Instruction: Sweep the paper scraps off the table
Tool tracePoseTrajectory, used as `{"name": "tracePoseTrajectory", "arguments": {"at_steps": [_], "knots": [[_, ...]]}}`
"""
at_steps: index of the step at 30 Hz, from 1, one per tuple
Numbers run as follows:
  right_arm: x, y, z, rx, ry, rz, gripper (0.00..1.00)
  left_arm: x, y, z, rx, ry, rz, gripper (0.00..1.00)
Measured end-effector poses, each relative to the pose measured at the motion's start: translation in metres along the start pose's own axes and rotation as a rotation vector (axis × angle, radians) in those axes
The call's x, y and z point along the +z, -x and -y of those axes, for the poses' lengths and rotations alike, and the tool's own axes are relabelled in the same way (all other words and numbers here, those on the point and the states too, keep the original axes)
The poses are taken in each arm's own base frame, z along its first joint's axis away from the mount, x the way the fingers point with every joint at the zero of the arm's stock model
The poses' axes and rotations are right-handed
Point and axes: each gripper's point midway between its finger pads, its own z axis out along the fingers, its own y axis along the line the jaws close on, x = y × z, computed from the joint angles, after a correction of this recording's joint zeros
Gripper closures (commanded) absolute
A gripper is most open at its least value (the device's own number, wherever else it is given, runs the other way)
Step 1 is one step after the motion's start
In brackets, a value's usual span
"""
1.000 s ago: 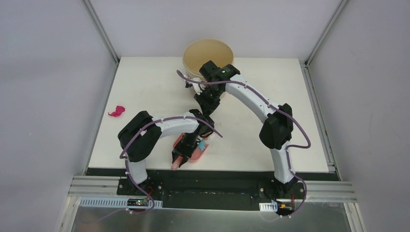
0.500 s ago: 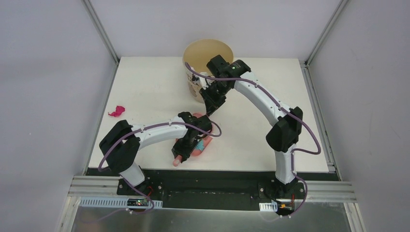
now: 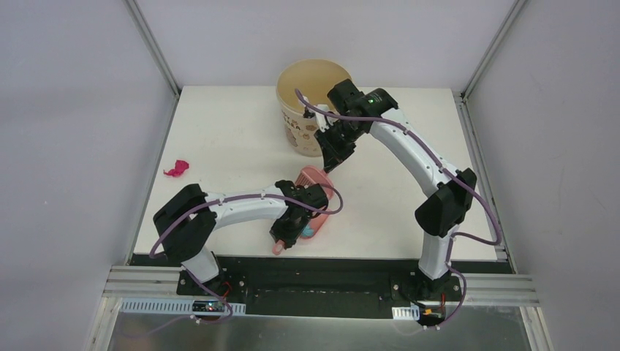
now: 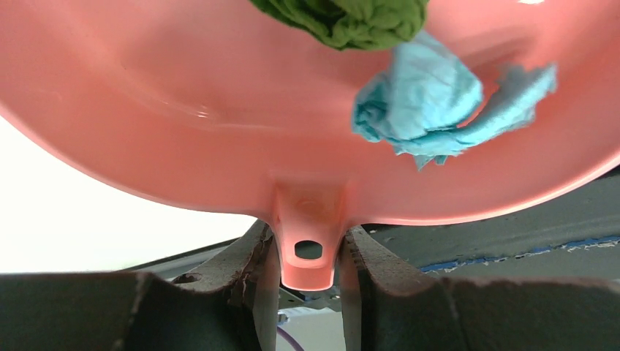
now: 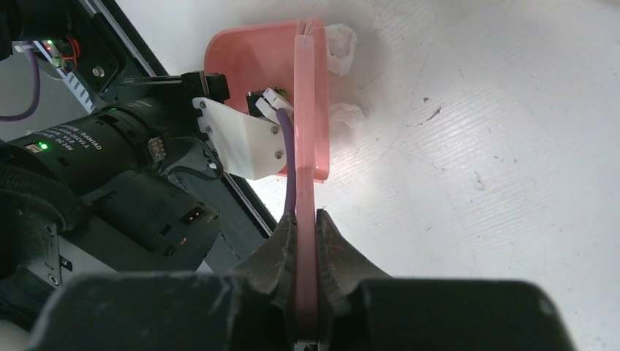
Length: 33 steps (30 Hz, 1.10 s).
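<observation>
My left gripper [image 3: 288, 229] is shut on the handle of the pink dustpan [image 3: 313, 228] near the table's [image 3: 219, 139] front edge. In the left wrist view the jaws [image 4: 307, 250] clamp the handle, and the pan [image 4: 183, 95] holds a green scrap [image 4: 351, 18] and a blue scrap [image 4: 431, 99]. My right gripper [image 3: 331, 156] is shut on the pink hand brush [image 3: 314, 178], which points down toward the pan. The right wrist view shows the brush handle [image 5: 305, 146] between the jaws [image 5: 306, 219], the pan [image 5: 248, 58] and two white scraps [image 5: 341, 42] beside it. A magenta scrap [image 3: 176, 169] lies at the table's left edge.
A tall tan bucket [image 3: 313, 102] stands at the back of the table, just left of my right wrist. Grey walls and metal posts close in the sides and back. A black strip [image 3: 351, 265] runs along the front.
Both arms have shifted right. The left gripper carried the dustpan to the right along the front edge, and the right gripper moved right with the brush, uncovering the bucket's front.
</observation>
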Motion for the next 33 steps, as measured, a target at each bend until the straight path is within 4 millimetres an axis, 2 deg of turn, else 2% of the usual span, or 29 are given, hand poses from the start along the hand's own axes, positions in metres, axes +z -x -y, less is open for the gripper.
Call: {"name": "tracePoseTrajectory", "arguments": {"at_steps": [3,9,12,20,24,29,33], "knots": [[-0.005,-0.003,0.004,0.005,-0.021,0.006,1.00,0.005,-0.005,0.005,0.003,-0.007,-0.026,0.68],[-0.008,-0.009,0.017,0.037,-0.038,0.008,1.00,0.022,-0.024,0.016,0.047,0.017,-0.109,0.54],[-0.009,-0.010,0.024,0.050,-0.045,0.012,1.00,0.021,-0.025,0.021,0.068,0.021,-0.101,0.51],[-0.025,-0.018,0.032,0.077,-0.066,0.047,1.00,0.020,-0.032,0.027,0.097,0.055,-0.060,0.51],[-0.033,-0.024,0.034,0.086,-0.075,0.064,1.00,0.009,-0.039,0.026,0.076,0.026,0.000,0.53],[-0.031,-0.031,0.036,0.098,-0.073,0.054,1.00,-0.008,-0.036,0.024,0.050,-0.031,0.122,0.61],[-0.028,-0.033,0.038,0.103,-0.073,0.051,1.00,-0.006,-0.033,0.024,0.047,-0.041,0.149,0.64]]}}
